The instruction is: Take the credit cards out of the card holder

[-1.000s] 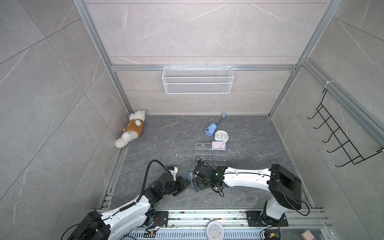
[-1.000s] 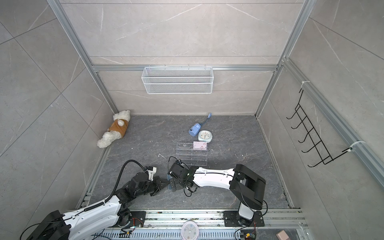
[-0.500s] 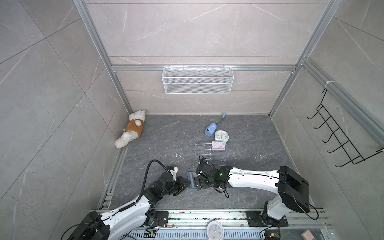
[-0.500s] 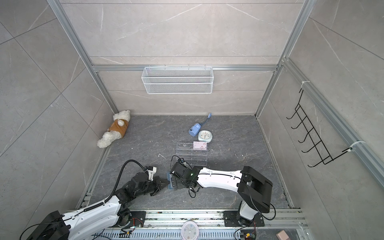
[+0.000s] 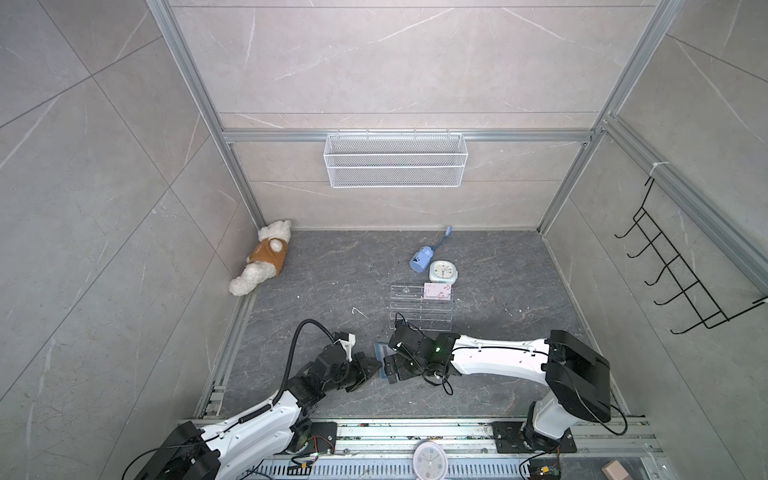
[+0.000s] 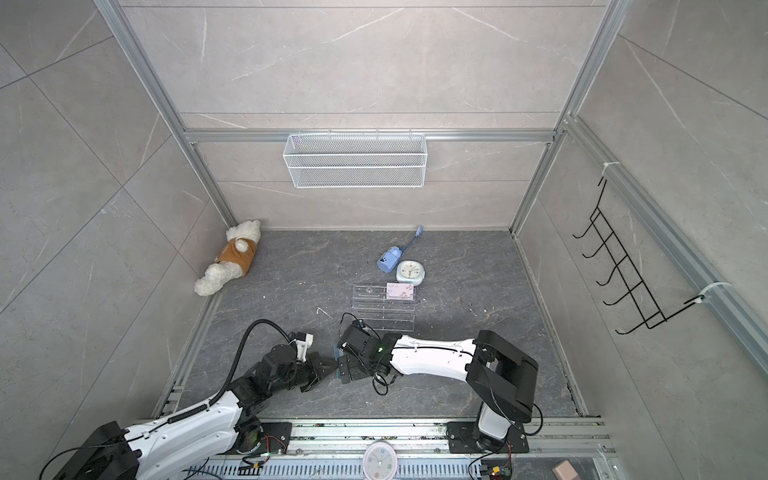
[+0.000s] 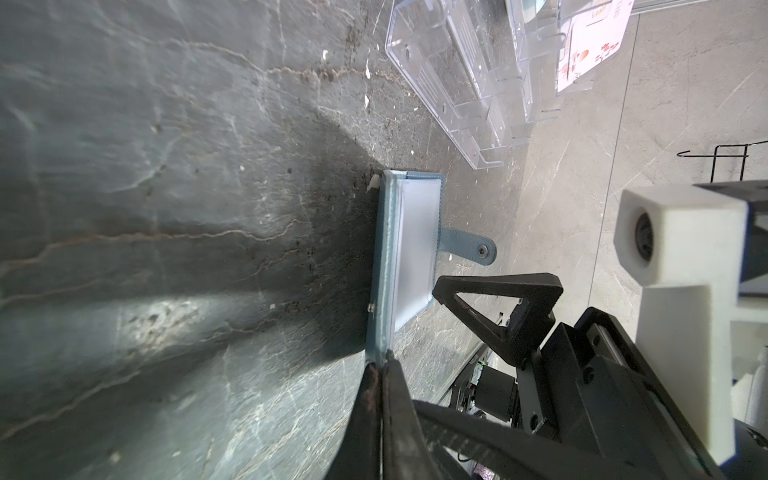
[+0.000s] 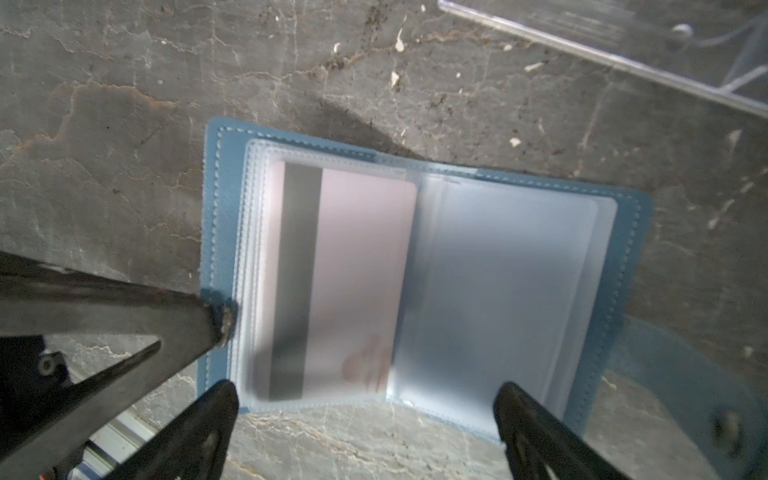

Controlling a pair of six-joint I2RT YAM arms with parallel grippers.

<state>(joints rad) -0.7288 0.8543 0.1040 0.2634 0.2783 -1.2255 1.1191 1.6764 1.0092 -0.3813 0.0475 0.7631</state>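
Near the front, the left hand (image 7: pixel 380 363) stays pinched on the left cover of the open dusty-blue square card holder (image 8: pixel 627 266). The right hand (image 8: pixel 368 392), spread wide, has slid over its sleeved pink dark-striped credit card (image 8: pixel 361 270): extraction looks next.

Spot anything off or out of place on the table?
Only minor: pale crumbs litter the dark tabletop beside the clear rack. The card holder lies open, one credit card in its sleeve; nothing looks damaged.
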